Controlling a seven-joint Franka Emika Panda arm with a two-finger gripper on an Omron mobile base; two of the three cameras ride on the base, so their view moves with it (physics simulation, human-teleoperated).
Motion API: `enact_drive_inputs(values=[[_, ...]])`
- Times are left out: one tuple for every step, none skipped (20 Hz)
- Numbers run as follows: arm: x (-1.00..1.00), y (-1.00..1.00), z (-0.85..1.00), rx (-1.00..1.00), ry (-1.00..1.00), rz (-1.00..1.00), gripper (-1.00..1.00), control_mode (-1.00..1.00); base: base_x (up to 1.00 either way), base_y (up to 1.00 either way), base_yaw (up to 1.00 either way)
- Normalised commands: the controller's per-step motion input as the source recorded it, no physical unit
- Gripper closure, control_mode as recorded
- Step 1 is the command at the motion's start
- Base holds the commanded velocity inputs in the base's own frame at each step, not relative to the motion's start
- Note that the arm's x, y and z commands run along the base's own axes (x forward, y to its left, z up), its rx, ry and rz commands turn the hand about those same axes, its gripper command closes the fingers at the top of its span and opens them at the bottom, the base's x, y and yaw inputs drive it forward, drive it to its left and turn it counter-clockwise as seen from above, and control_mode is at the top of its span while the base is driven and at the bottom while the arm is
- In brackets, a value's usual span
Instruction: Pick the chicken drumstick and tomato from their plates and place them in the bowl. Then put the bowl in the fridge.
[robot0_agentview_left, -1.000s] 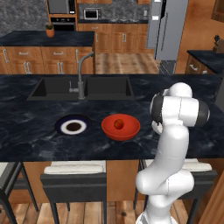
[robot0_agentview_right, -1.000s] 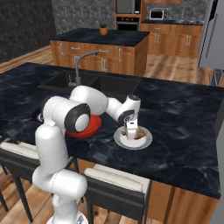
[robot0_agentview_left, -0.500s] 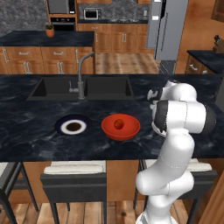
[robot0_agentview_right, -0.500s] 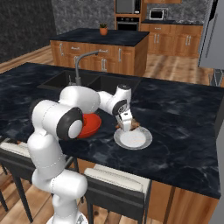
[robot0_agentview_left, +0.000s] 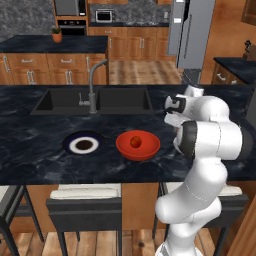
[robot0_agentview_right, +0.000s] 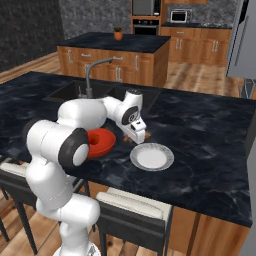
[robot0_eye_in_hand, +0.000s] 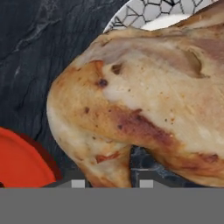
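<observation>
A kitchen of wooden cabinets surrounds a dark marbled island counter (robot0_agentview_left: 45, 150), with a sink (robot0_agentview_left: 92, 100) and a curved faucet (robot0_agentview_left: 94, 85) set into it and the tall grey fridge (robot0_agentview_left: 192, 35) standing well behind.

On the counter's near side sits the red bowl (robot0_agentview_left: 138, 145), and the tomato (robot0_agentview_left: 135, 142) already lies in its middle, so that half of the loading appears done. Just left of the bowl, the navy-rimmed plate (robot0_agentview_left: 83, 144) stands bare. In the right base view the pale plate (robot0_agentview_right: 152, 156) lies a little to the other side of the bowl (robot0_agentview_right: 102, 141), also bare.

The arm bends back over the counter and its gripper (robot0_agentview_right: 138, 136) hangs between the bowl and the pale plate, above the dark stone. The jaws are clenched on the chicken drumstick (robot0_eye_in_hand: 144, 100). In the hand view the browned meat sits right up against the camera, the red rim (robot0_eye_in_hand: 22, 159) of the bowl shows at one side and the patterned edge of the plate (robot0_eye_in_hand: 144, 11) at the other. That places the drumstick off its plate and in the air, partway across the gap.

It is held high, it seems, so that it can clear the bowl's rim before being let go beside the tomato. The bowl stands close to both plates, which keeps each carry short. The fridge step is not yet begun.
</observation>
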Motion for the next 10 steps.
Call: enact_drive_inputs(values=[[-0.02,0.51,0.17,0.00,0.00,0.25,1.00,-1.00,0.00,0.00,0.00],[0.00,0.54,0.15,0.00,0.00,0.23,1.00,-1.00,0.00,0.00,0.00],[0.00,0.55,0.13,0.00,0.01,0.22,1.00,-1.00,0.00,0.00,0.00],[0.00,0.55,0.10,0.00,0.05,0.21,1.00,-1.00,0.00,0.00,0.00],[0.00,0.56,0.07,0.00,0.05,0.21,1.00,-1.00,0.00,0.00,0.00],[0.00,0.56,0.00,0.00,0.09,0.20,1.00,-1.00,0.00,0.00,0.00],[0.00,0.54,0.00,0.00,0.14,0.19,1.00,-1.00,0.00,0.00,0.00],[0.00,0.54,-0.01,0.00,0.12,0.17,1.00,-1.00,0.00,0.00,0.00],[0.00,0.55,-0.01,0.00,0.08,0.15,1.00,-1.00,0.00,0.00,0.00],[0.04,0.56,-0.01,0.00,0.07,0.12,1.00,-1.00,0.00,0.00,0.00]])
